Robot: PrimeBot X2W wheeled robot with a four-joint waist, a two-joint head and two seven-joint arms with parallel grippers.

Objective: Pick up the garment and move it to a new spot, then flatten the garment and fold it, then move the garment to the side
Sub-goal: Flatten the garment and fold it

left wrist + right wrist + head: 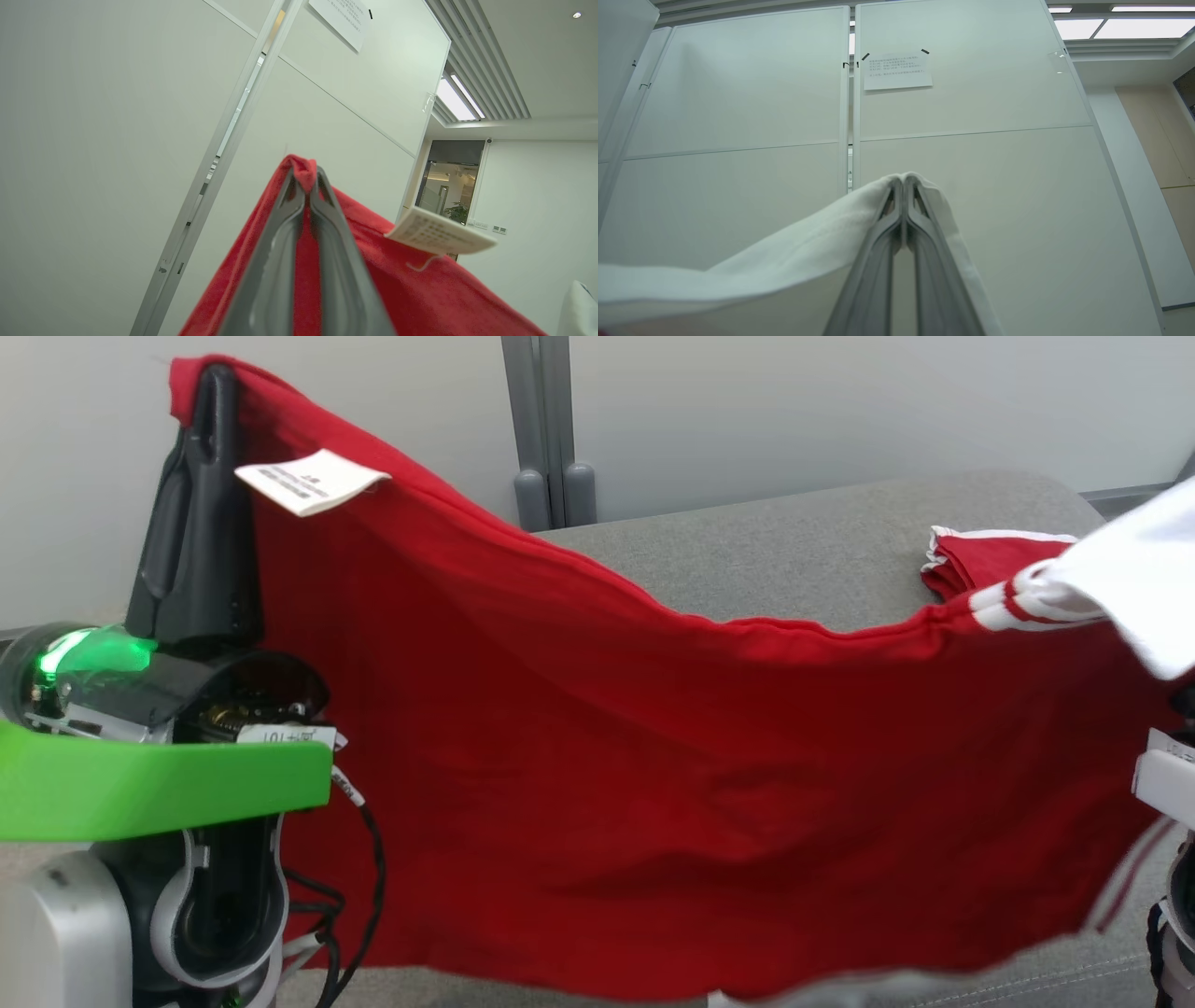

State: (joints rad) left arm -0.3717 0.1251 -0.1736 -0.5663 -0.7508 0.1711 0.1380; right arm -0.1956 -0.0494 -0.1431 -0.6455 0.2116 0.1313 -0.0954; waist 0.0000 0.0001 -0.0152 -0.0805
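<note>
Aloft: left pincer (303, 176) and right pincer (904, 179) each clamp opposite ends of red white-trimmed cloth garment (653, 756), likely spreading it for flattening.

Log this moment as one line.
left hand: shut on red garment corner | right hand: shut on its white part | garment: hanging spread above grey cushion

Head: close behind the raised garment (653, 756), facing forward and down.
Wrists: angled up at the wall (971, 186).
Shared: garment, wall.
</note>
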